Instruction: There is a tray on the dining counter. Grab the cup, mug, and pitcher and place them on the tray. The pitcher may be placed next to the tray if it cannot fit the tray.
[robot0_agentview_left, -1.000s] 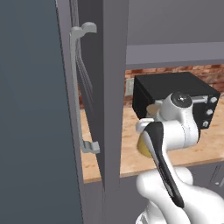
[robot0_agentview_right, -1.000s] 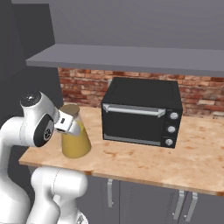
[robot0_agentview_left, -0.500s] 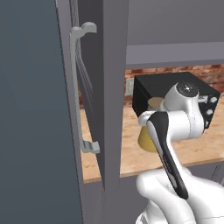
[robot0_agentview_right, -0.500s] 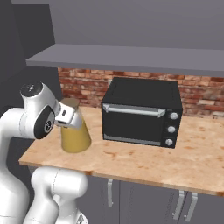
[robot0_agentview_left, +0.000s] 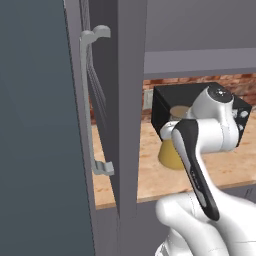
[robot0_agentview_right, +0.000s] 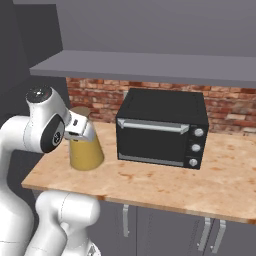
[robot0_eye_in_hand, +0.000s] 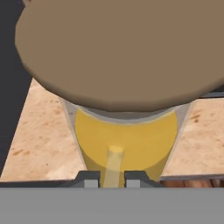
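Hand view looks down on the pitcher (robot0_eye_in_hand: 126, 131): tan lid (robot0_eye_in_hand: 122, 48) at 12 o'clock, juice-filled cone narrowing toward 6. Right base view shows the pitcher (robot0_agentview_right: 86, 152) upright just above a tan counter (robot0_agentview_right: 165, 182), long axis vertical, neck up. The gripper (robot0_agentview_right: 82, 129) sits at its neck; the fingers (robot0_eye_in_hand: 87, 178) clamp it. A black toaster oven (robot0_agentview_right: 162, 127) stands at the pitcher's 3 o'clock, brick wall (robot0_agentview_right: 227, 107) behind. Left base view puts a grey cabinet door (robot0_agentview_left: 40, 140) at 9.
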